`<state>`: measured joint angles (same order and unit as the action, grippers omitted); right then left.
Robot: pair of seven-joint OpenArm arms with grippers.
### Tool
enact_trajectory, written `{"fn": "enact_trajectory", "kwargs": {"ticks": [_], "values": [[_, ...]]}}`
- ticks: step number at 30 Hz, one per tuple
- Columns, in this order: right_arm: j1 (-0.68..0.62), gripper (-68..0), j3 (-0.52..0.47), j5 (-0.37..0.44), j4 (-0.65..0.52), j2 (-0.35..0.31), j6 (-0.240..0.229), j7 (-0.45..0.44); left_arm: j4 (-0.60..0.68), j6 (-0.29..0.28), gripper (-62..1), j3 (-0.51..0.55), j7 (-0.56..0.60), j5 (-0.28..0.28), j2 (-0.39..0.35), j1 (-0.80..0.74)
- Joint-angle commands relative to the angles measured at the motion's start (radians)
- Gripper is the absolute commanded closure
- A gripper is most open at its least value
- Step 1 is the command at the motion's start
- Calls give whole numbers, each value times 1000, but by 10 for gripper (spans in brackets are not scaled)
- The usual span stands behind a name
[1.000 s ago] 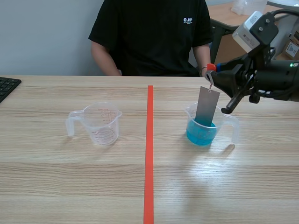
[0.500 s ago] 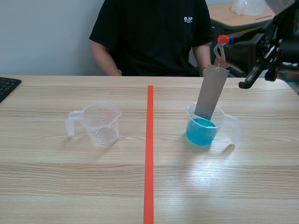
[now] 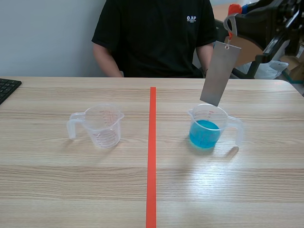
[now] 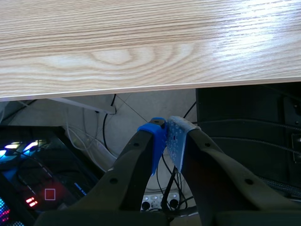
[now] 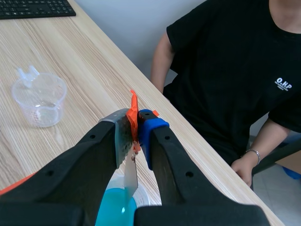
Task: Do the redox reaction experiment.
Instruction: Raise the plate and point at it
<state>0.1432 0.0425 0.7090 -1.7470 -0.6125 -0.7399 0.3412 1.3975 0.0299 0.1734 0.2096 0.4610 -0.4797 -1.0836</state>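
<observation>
A grey metal plate hangs tilted from an orange clip. My right gripper, raised at the far right, is shut on that clip. The plate's lower edge is out of the liquid, about level with the rim of the clear cup of blue solution. In the right wrist view the clip sits between my right gripper's pads, with the plate and blue solution below. An empty clear measuring cup stands left of the tape line. My left gripper is shut on nothing, just off the table edge.
A person in a black shirt sits across the table. A black keyboard lies at the far left edge. An orange-red tape line runs down the table's middle. Cables and equipment lie on the floor under the left gripper.
My right arm has risen, lifting the plate out of the blue solution. The cups have not moved.
</observation>
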Motion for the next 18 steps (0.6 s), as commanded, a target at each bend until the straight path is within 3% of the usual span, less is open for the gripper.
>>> {"fn": "enact_trajectory", "kwargs": {"ticks": [1, 10, 18], "values": [[17, -15, -23, 27, -29, -16, -6, 2, 8, 2, -47, 6, 10, 0, 3, -11], [17, -15, -72, 113, -73, -16, -6, 83, 8, 2, -47, 6, 10, 0, 3, -11], [17, -15, -77, 134, -74, -15, -6, 106, 8, 2, -47, 6, 9, 0, 3, -11]]}}
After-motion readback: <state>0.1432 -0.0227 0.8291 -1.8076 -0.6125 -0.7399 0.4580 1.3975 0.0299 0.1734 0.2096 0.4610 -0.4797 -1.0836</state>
